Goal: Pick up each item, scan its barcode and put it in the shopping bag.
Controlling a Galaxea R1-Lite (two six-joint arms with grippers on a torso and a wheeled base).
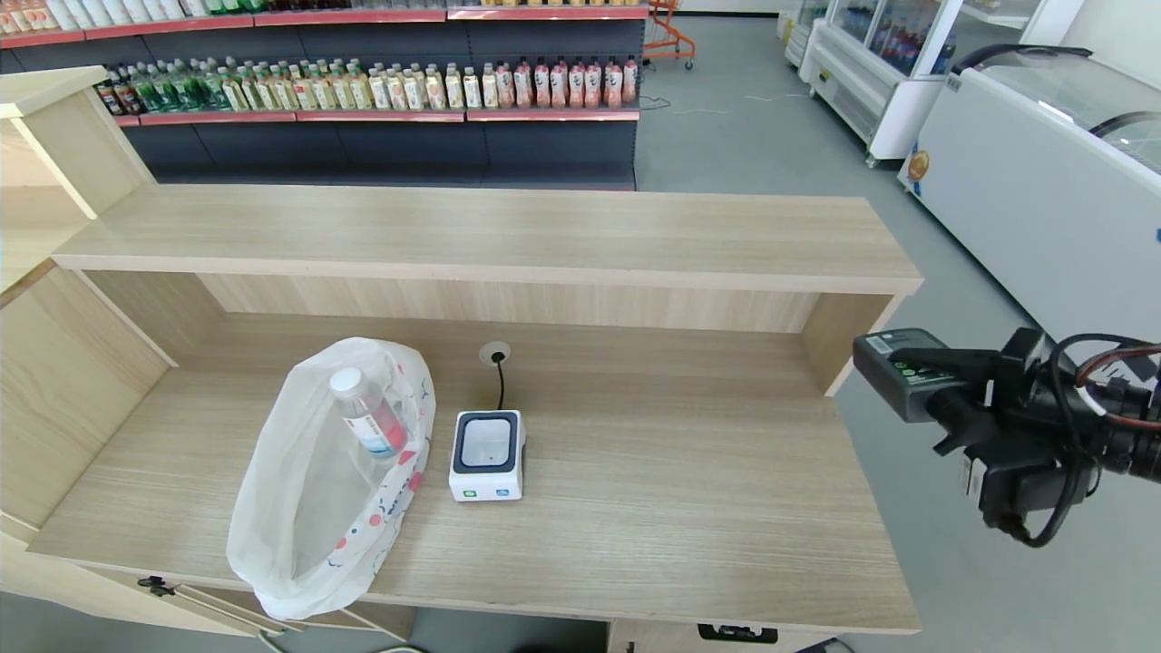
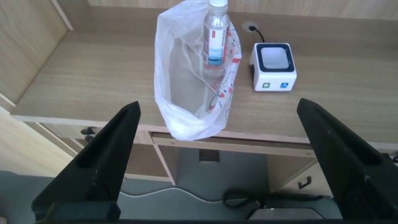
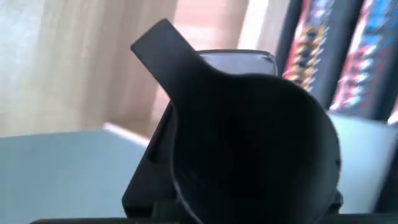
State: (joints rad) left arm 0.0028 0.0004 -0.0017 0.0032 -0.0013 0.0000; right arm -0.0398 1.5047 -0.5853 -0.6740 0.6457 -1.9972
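Gripper on my left arm [image 2: 217, 104] is hanging just off the front edge of the bench [image 1: 689, 490], with its two dark fingers [image 2: 118, 155] spread wide apart and holding nothing. Between them I am seeing the shopping bag [image 2: 186, 74].

In the head view the shopping bag [image 1: 308, 508] is lying on the left part of the bench. It is white and translucent with red spots, and its near end is reaching the front edge. A clear bottle [image 1: 367, 417] with a white cap and a red and blue label is leaning tilted inside the bag, at its far end.

Just beside the bag on the right, a white scanner [image 1: 488, 453] is sitting with its dark-framed window facing up. Its black cable [image 1: 500, 381] is running back to a round port in the bench top.

Off the right end of the bench, my right arm [image 1: 1043, 435] is hanging over the floor. The right gripper [image 1: 907, 372] is pointing toward the bench, well apart from the scanner. It is closed on a dark object, and the right wrist view is giving me just a dark blurred shape.

Behind the bench, a shelf of bottles [image 1: 363, 86] is running along the back, and white freezer chests [image 1: 1043, 172] are standing on the right.
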